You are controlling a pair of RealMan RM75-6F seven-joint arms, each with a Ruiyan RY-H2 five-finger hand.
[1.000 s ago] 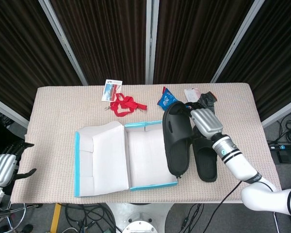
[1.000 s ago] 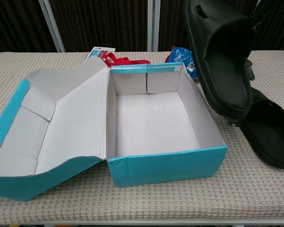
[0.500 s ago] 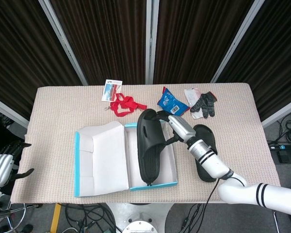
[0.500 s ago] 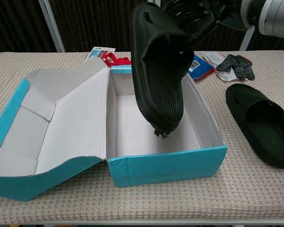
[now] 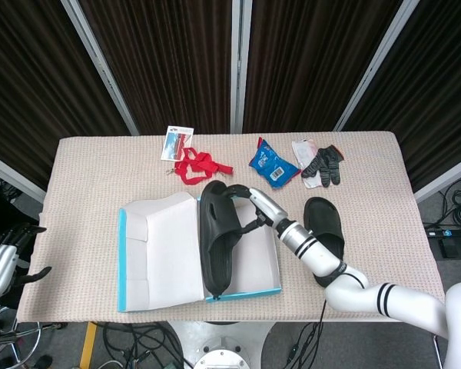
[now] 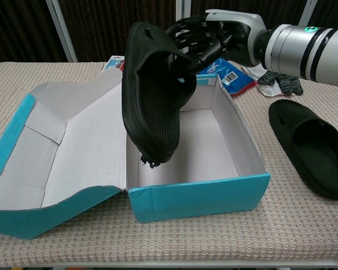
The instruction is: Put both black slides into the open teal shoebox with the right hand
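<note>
My right hand (image 5: 255, 206) (image 6: 211, 37) grips a black slide (image 5: 217, 234) (image 6: 155, 95) by its strap end and holds it tilted in the air, heel pointing down over the left side of the open teal shoebox (image 5: 244, 292) (image 6: 203, 197). The second black slide (image 5: 323, 239) (image 6: 308, 146) lies flat on the table right of the box. My left hand (image 5: 1, 261) hangs open off the table's left edge, seen only in the head view.
The box lid (image 5: 157, 254) (image 6: 62, 152) lies open to the left. Behind the box are a red strap (image 5: 198, 165), a card (image 5: 177, 142), a blue snack packet (image 5: 270, 162) (image 6: 228, 72) and dark gloves (image 5: 323, 164) (image 6: 281, 79).
My right hand has carried the held slide leftward from beside the box to above the box's left side. The other slide, formerly partly covered, now lies fully exposed.
</note>
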